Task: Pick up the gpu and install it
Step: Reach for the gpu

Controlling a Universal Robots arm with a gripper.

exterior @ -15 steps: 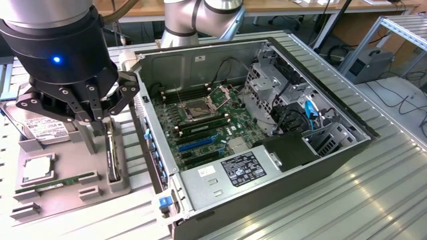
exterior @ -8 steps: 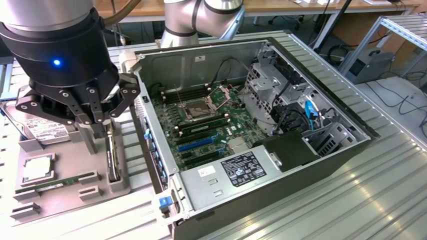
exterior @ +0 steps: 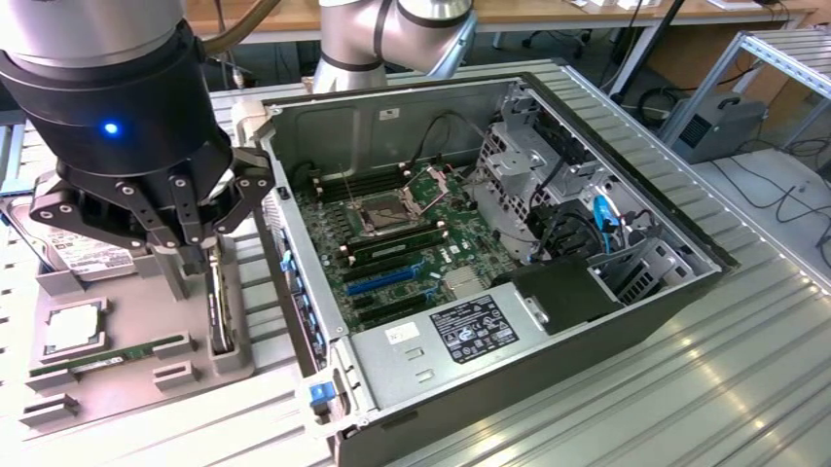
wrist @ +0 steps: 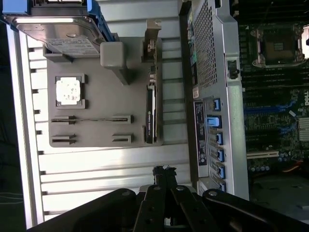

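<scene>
The gpu (exterior: 222,313) stands edge-on in a slot of the grey parts holder (exterior: 130,384), at the side nearest the open computer case (exterior: 624,321). In the wrist view the gpu (wrist: 151,111) is a thin dark slab with its silvery end bracket toward the hard drive. My gripper (exterior: 195,255) hangs above the holder, close over the gpu, shut with nothing between its fingers. Seen from the wrist, the gripper (wrist: 164,171) has its fingertips pressed together and apart from the card.
The holder also carries a hard drive (wrist: 58,29), a CPU (wrist: 67,91) and a green RAM stick (wrist: 91,119). The case lies on its side with the motherboard (exterior: 403,243) and blue expansion slot (exterior: 379,278) exposed. The case wall (wrist: 212,87) stands right beside the holder.
</scene>
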